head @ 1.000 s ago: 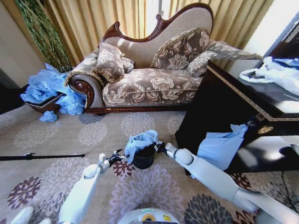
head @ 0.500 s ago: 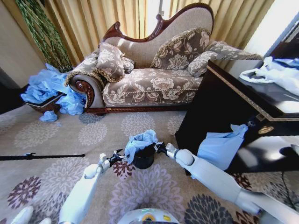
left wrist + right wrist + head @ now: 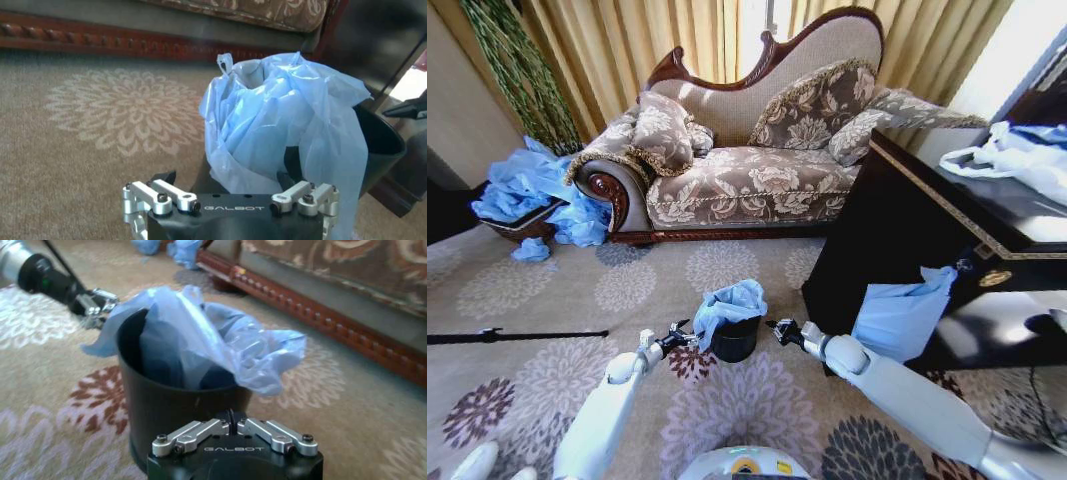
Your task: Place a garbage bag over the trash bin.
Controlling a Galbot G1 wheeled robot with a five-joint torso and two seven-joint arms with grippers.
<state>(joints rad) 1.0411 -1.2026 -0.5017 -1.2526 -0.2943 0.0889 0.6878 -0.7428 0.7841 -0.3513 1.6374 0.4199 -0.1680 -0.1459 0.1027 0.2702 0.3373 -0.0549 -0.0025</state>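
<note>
The garbage bag (image 3: 730, 303) sits bunched up in the trash bin (image 3: 735, 340) on the carpet, with some hanging over one side and the other side's rim bare. My left tool (image 3: 679, 335) is open beside the bag's edge, and my right tool (image 3: 779, 327) is clenched on nothing beside the bin. I think the job is about half done, because the bag needs pulling over the whole rim

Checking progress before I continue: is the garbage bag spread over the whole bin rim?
No. The garbage bag is bunched over one side; the trash bin rim nearest the right end effector is bare.
</note>
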